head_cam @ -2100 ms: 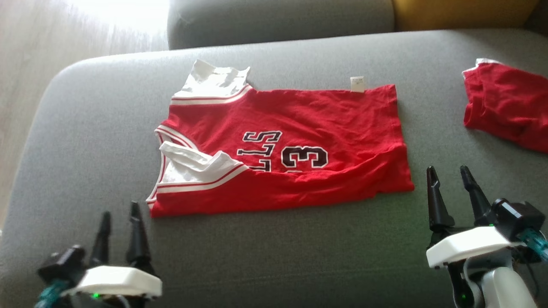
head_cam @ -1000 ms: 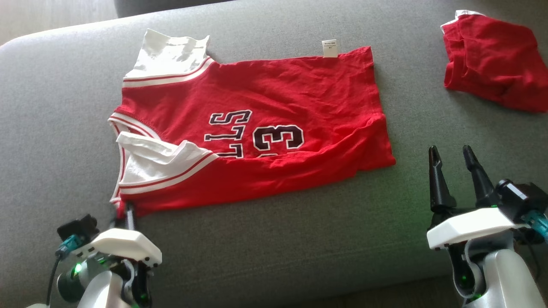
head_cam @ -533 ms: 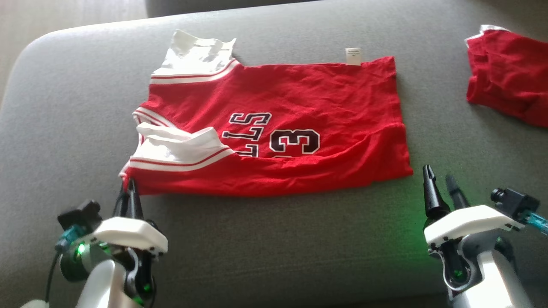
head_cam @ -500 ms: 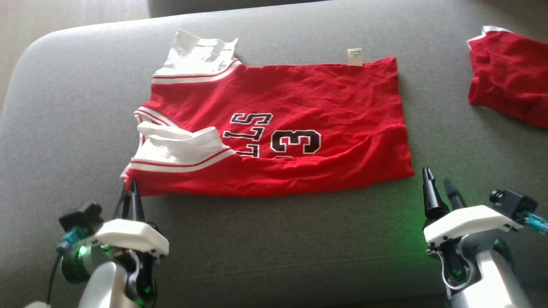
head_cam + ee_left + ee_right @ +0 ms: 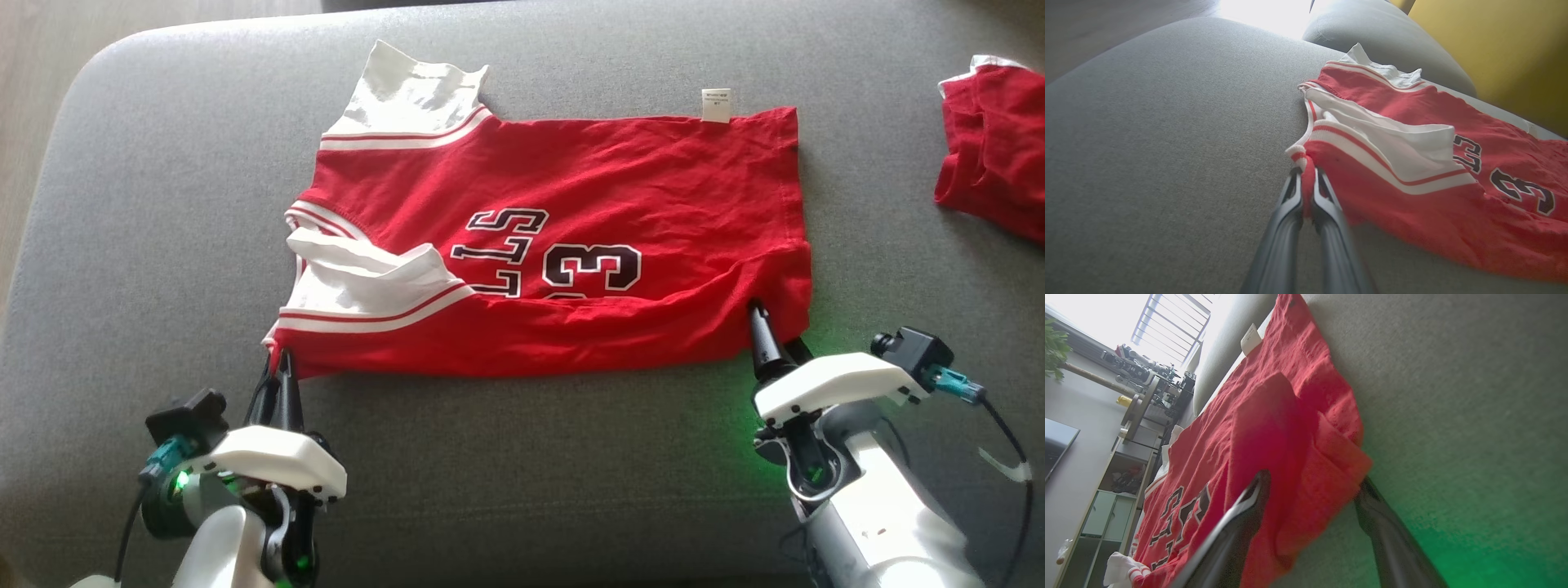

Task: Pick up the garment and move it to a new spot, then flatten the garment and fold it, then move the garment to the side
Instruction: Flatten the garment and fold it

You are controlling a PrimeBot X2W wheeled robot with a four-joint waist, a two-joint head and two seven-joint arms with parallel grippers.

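On the sofa (image 5: 522, 457), left gripper (image 5: 280, 359) now pinches the garment (image 5: 571, 188) by a corner; right gripper (image 5: 1314, 479), wide, straddles its hem.

the red garment (image 5: 571, 180) carries black letters (image 5: 498, 253) edged in white, "lls", lying sideways in the head view, with the rest of the word hidden under the folded-over cloth. just beside them sits a number (image 5: 596, 268) in the same black with white edging: a plain "3", and a sliver of what looks like another digit next to it (the rest runs under the fold). the left wrist view shows one "3" clearly. a small white tag (image 5: 717, 104) sticks out at the garment's far edge. there is print on it, but it is too small to read.
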